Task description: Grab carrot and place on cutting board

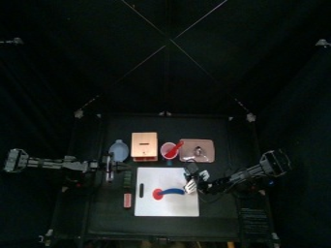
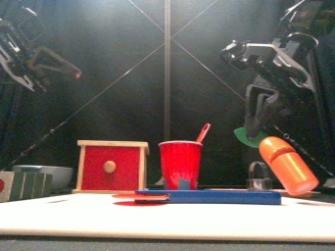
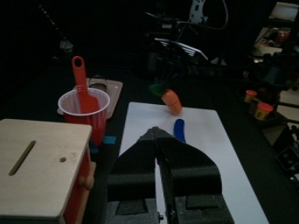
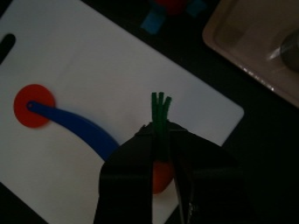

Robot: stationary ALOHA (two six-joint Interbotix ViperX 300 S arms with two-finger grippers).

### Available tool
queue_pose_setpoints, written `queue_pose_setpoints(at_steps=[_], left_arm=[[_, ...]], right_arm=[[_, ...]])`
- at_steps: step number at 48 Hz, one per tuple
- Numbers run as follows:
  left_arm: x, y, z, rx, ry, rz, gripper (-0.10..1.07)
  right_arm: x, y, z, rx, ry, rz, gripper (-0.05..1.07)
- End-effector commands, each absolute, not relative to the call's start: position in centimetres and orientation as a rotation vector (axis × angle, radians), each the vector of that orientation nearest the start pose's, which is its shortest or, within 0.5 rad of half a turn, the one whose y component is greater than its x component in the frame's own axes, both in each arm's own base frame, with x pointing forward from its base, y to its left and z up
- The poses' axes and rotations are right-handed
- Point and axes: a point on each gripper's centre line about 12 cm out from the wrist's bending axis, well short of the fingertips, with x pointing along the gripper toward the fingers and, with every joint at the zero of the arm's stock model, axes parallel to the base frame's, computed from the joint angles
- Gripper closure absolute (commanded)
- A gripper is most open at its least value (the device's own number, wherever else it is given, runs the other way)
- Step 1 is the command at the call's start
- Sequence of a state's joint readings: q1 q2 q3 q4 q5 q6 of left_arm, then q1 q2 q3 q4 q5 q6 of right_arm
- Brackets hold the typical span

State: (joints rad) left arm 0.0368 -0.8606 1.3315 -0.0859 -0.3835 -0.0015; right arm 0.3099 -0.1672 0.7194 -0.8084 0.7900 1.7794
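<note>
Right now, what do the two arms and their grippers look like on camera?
Both arms are black and jointed, with dark cables along them. The left gripper has two long, flat black jaws tapering to a point. The right gripper has the same black tapered jaws. No markings or labels are readable on either.

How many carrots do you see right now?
1: the carrot is held in the right gripper, above the cutting board, green top pointing up. Others may be hidden behind the red cup.
</note>
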Motion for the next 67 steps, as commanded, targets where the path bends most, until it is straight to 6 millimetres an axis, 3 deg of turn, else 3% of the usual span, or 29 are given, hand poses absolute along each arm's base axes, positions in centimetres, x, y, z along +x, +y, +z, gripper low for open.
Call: queue_pose_setpoints(at_steps=[1, 35, 58, 67], left_arm=[[19.8, 1.1, 22.5, -0.083, 0.077, 0.074, 0.68], [20.5, 0.9, 20.9, -0.106, 0.142, 0.070, 0.67], [20.6, 1.0, 20.8, -0.109, 0.128, 0.075, 0.67], [20.6, 1.0, 20.7, -0.109, 0.129, 0.075, 0.67]], right_arm=[[31.6, 3.2, 20.3, 0.544, 0.714, -0.721, 0.52], [34.6, 1.2, 22.0, 0.331, 0.420, -0.731, 0.52], [35.9, 3.1, 18.9, 0.230, 0.323, -0.816, 0.52], [36.2, 3.3, 18.6, 0.220, 0.298, -0.849, 0.52]])
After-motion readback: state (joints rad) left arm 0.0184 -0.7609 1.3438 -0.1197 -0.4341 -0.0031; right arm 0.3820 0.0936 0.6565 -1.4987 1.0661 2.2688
